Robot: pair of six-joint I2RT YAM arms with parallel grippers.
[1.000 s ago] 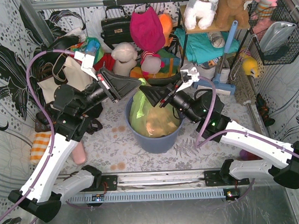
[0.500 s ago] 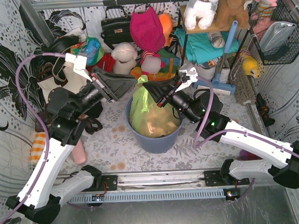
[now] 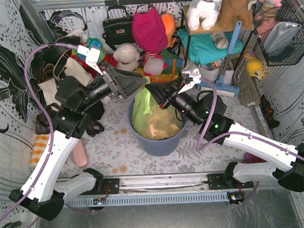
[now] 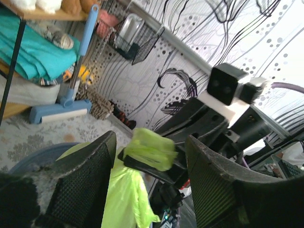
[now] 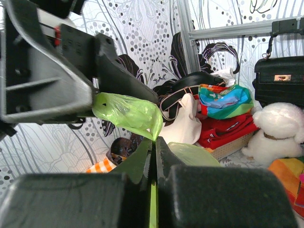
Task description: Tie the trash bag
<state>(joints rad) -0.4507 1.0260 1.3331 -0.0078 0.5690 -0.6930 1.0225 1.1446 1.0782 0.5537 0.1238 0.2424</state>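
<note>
Trash bag (image 3: pixel 148 111) film may tear or slip from the pinching right end effector (image 3: pixel 151 89) if pulled hard, left end effector (image 3: pixel 140 83) being spread

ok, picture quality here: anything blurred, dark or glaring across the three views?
Top external: evenly lit and sharp, no glare on the thin translucent light-green plastic trash bag. Left wrist: left gripper close to the lens and soft, bag tip smeared. Right wrist: right gripper a dark blur, bag tip crisp.
</note>
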